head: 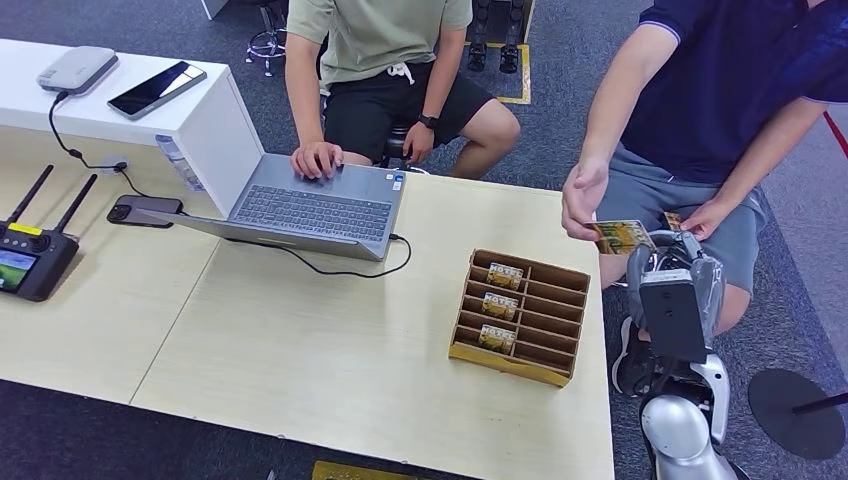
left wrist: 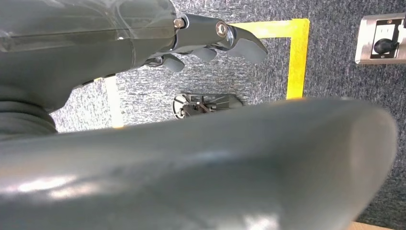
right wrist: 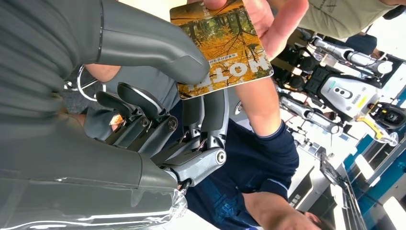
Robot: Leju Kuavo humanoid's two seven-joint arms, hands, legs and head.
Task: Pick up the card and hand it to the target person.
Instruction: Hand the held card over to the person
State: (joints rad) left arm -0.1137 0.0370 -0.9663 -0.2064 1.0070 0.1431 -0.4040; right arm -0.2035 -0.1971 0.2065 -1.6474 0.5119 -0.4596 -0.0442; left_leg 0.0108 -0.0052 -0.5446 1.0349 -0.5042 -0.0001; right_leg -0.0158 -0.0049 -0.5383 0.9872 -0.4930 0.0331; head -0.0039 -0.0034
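right hand pinches card, long axis crosswise.

Glossy printed card; smooth matt grey plastic fingers; brown cardboard box; pale wood-look table.

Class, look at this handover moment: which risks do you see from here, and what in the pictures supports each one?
1. The card is pinched by the right hand while the person's hand also grips it; a late release may bend it.
2. An early release might drop it, since it hangs beyond the table edge.
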